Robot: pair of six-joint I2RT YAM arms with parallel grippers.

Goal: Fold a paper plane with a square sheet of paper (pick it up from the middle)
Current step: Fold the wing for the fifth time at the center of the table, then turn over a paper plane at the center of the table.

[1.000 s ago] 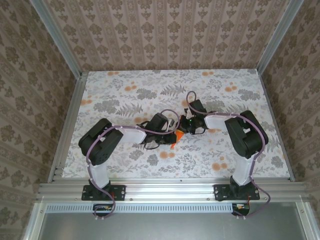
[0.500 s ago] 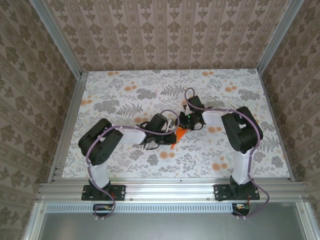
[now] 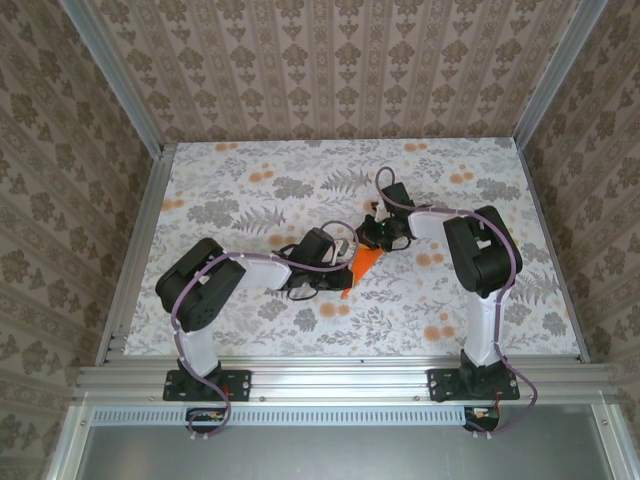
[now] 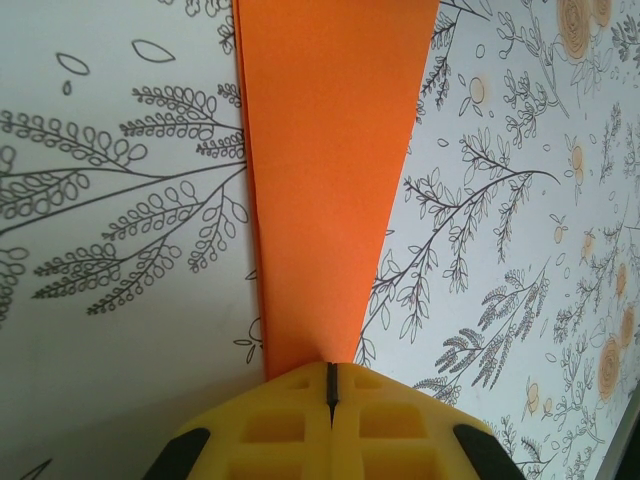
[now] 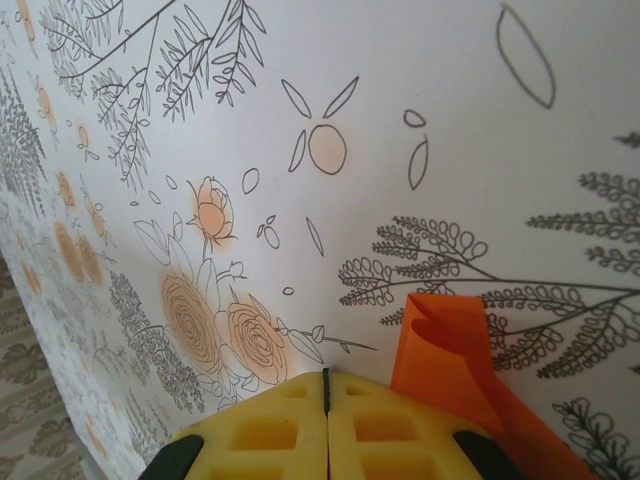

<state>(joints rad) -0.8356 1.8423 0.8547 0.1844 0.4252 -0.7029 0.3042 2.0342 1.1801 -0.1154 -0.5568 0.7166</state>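
On your left, the left pincer (image 4: 330, 382) is pressed shut, its tips sitting on the narrow end of the orange paper (image 4: 325, 160). The paper lies mid-table on the flowered cloth (image 4: 110, 330) as a long tapered strip. That reads as an anchor, so hold it firm. Over to the right pincer (image 5: 325, 388): closed too, gripping nothing, just beside a curled-up flap. Sweep flat along that flap, low and slow, to set the crease.

- left gripper (image 4: 330, 392): yellow pads pressed together, only a thin seam between them
- paper plane (image 4: 325, 180): orange folded strip, tapers toward the pads, narrow end runs under them
- layered fold edge along its left side
- lies flat on the floral tablecloth (image 4: 120, 290)
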